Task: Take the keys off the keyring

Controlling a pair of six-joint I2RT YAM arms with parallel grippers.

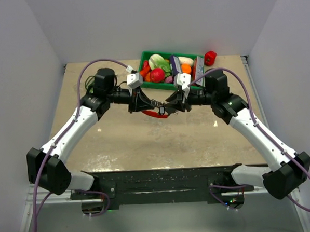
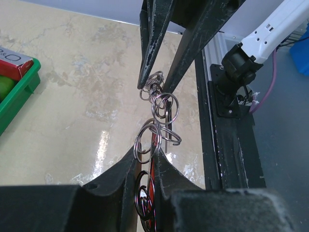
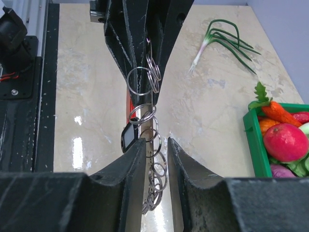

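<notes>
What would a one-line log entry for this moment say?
left gripper: shut on keyring | right gripper: part open around keyring | keyring: spans both grippers, above table | red tag: beneath

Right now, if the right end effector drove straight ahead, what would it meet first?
The left end effector, facing it just beyond the keyring strung between them; depth is unclear.

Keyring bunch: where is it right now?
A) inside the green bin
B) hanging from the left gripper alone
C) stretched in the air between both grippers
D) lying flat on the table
C: in the top view the keyring bunch spans the gap between the left gripper and the right gripper, and the left wrist view shows that gripper's own fingers pinched on the chain of rings.
</notes>
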